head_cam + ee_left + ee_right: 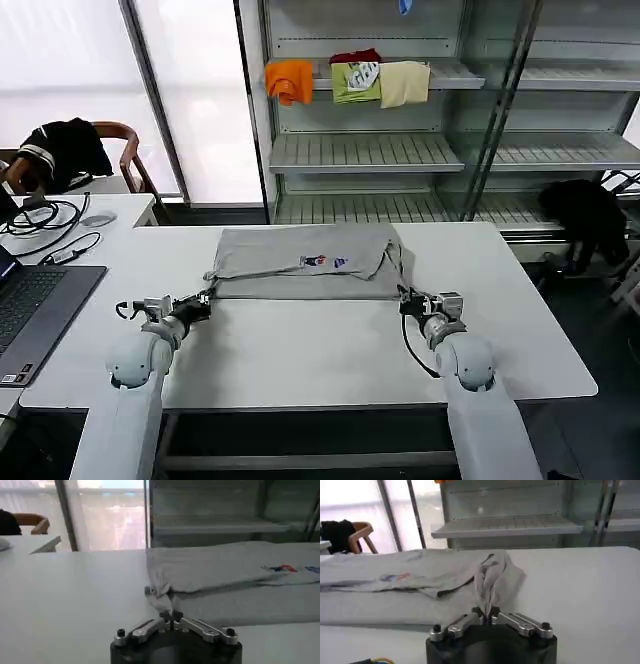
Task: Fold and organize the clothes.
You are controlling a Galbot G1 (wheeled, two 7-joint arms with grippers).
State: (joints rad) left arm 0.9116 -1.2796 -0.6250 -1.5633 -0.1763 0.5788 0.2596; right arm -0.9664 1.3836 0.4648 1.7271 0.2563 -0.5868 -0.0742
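Surface: your white surface carried the work | Shirt: light grey shirt lay partly folded at the far middle, chest print up | Left gripper: fingers closed, pinching the shirt's left near corner | Right gripper: fingers closed, pinching its right near corner

Both arms reach forward from the bottom of the head view, low over the table. The left gripper sits left of centre, its fingers pinched together on a fold of the grey shirt. The right gripper sits right of centre, its fingers likewise clamped on the shirt's cloth.
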